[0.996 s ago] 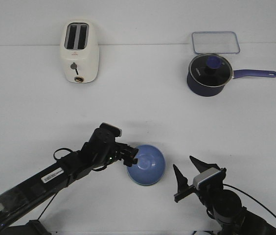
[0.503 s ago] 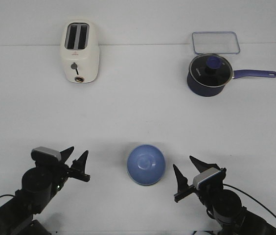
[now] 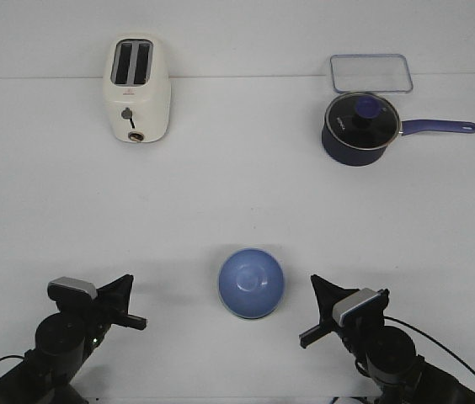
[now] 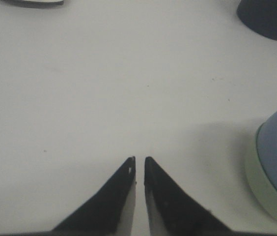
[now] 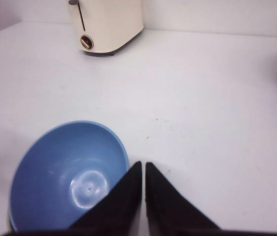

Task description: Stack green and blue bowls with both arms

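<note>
At table front-centre, btwn the two arms:
Blue bowl (image 3: 251,282): periwinkle, round, smooth, glossy inside w/ small ring mark at the bottom; sits nested in the green bowl.
Green bowl (image 4: 266,192): pale sage, only its rim shows as a thin band under the blue one; clearest in left wrist view.
Stack: upright on white table (image 3: 237,194), touching neither gripper.
Left gripper (image 3: 122,301): fingers nearly together, just a thin slit btwn tips, holding nothing; well left of the bowls.
Right gripper (image 3: 317,307): tips all but touching, holding nothing; just right of the bowls.
Toaster (image 3: 136,88): cream, far left.
Saucepan (image 3: 360,128): dark navy, glass lid, handle pointing right, far right.
Clear tray (image 3: 370,72): just behind the saucepan.
</note>
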`<state>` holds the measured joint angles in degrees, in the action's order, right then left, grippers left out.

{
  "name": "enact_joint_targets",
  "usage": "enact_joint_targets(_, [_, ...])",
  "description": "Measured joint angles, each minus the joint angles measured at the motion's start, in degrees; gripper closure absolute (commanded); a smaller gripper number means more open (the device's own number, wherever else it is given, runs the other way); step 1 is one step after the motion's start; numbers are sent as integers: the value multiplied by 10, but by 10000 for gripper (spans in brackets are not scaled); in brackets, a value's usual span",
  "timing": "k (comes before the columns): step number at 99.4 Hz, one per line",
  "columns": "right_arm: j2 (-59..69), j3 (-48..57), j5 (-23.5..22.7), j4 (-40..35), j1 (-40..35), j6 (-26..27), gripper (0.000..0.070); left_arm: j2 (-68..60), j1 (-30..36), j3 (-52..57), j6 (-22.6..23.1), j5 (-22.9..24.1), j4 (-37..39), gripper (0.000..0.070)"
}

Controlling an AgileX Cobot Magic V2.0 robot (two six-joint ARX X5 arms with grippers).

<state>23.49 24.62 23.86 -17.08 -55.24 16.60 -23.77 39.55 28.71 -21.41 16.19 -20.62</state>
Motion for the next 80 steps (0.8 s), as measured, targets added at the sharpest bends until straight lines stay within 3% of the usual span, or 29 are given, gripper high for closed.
enact_joint_targets(59, [0,0,0,2,0,2,691,34,-14,0,-2,0,5,686])
enact_joint_targets(69, [0,0,0,2,0,2,691,60,-78,-13,37,-7,32,686])
enact_joint_targets(80, [0,0,0,2,0,2,691,101,-177,-71,113,-35,93,686])
